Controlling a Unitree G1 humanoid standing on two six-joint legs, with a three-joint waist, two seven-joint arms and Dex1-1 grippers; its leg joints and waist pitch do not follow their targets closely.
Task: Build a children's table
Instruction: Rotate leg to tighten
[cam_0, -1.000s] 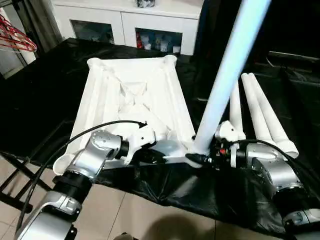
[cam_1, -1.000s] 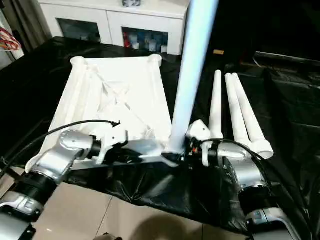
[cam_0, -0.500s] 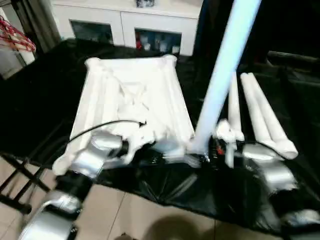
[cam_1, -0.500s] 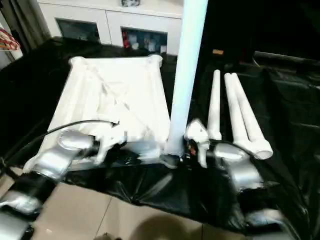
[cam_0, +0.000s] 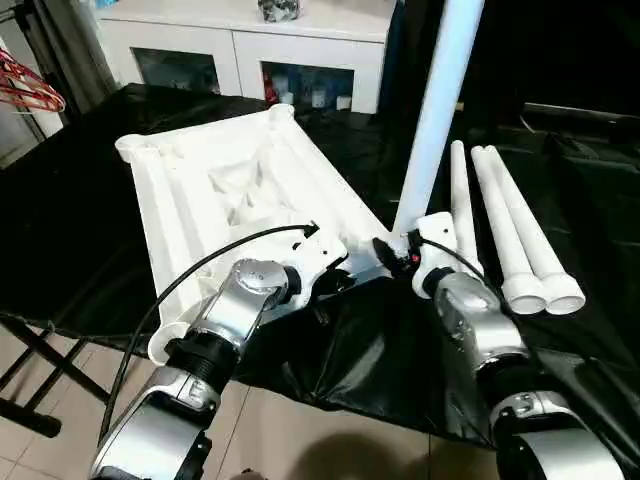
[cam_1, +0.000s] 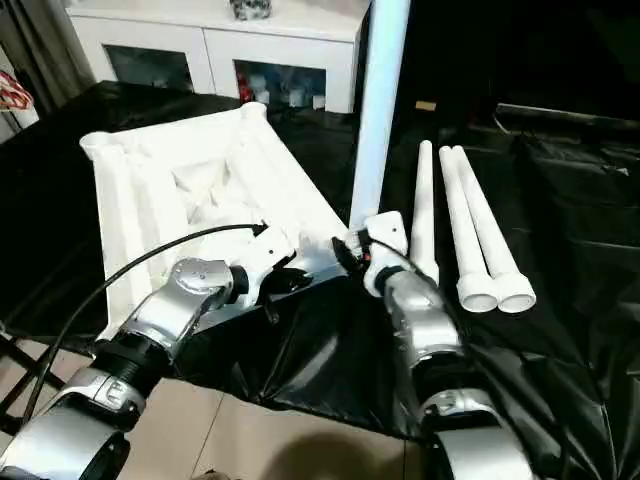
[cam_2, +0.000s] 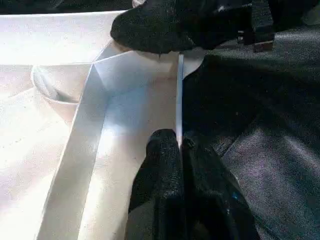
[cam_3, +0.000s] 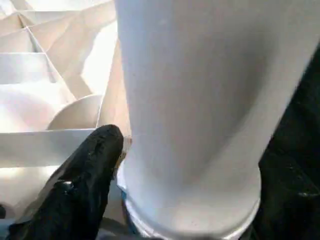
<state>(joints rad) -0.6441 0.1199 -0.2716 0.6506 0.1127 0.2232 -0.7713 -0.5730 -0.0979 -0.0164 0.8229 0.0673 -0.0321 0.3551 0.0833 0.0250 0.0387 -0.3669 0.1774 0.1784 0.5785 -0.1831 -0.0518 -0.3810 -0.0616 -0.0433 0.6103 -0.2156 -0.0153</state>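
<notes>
Black-draped desk (cam_0: 80, 210), left pincer (cam_2: 179, 145) clamped on ribbed white tabletop (cam_0: 220, 190) rim, right pincer (cam_0: 392, 252) gripping upright smooth tubular leg (cam_0: 435, 110).

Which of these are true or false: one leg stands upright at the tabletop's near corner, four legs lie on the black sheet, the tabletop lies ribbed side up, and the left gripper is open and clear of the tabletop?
1. One leg stands upright at the near corner of the tabletop. True.
2. Four legs lie on the black sheet. False: three spare legs lie there, side by side.
3. The tabletop lies ribbed side up. True.
4. The left gripper is open and clear of the tabletop. False: it is shut on the tabletop's thin edge.
5. The right gripper is at the upright leg's base. True.
</notes>
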